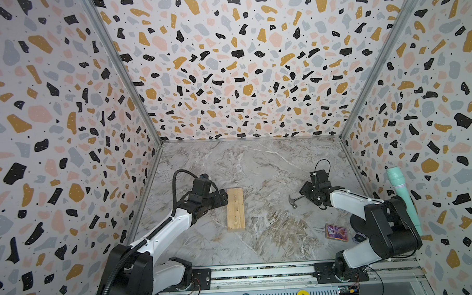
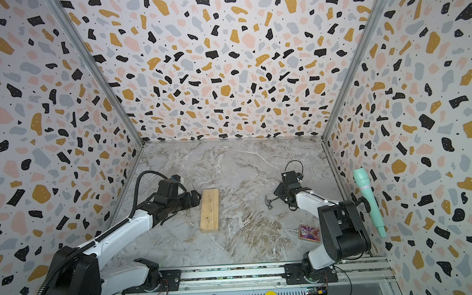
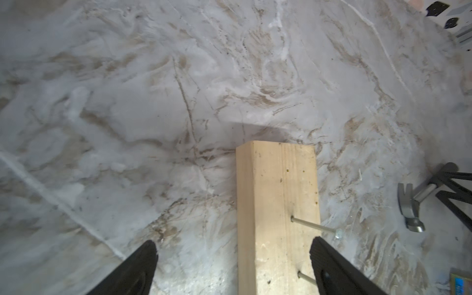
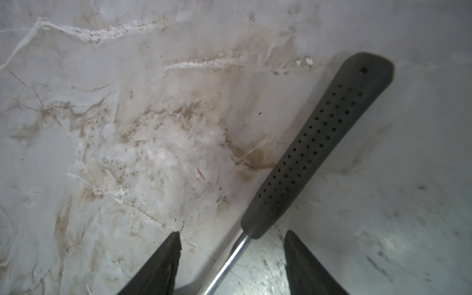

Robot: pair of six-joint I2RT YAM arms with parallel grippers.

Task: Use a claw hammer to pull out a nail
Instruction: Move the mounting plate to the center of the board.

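Observation:
The claw hammer (image 1: 295,201) (image 2: 269,202) lies flat on the marble table, right of a wooden block (image 1: 235,209) (image 2: 210,210). Two nails stand out of the block's top; the farther nail (image 3: 314,226) shows its full shank and head. My right gripper (image 4: 232,234) (image 1: 304,193) is open and low over the hammer, one finger on each side of the silvery shaft just below the black handle (image 4: 319,143), with a gap on both sides. My left gripper (image 3: 233,242) (image 1: 226,198) is open at the block's left edge, holding nothing. The hammer head (image 3: 410,207) also shows in the left wrist view.
A long mint-green cylinder (image 1: 402,199) (image 2: 369,203) hangs by the right wall. A small purple card (image 1: 336,232) (image 2: 309,233) lies on the table near the right arm's base. Patterned walls close in the table on three sides.

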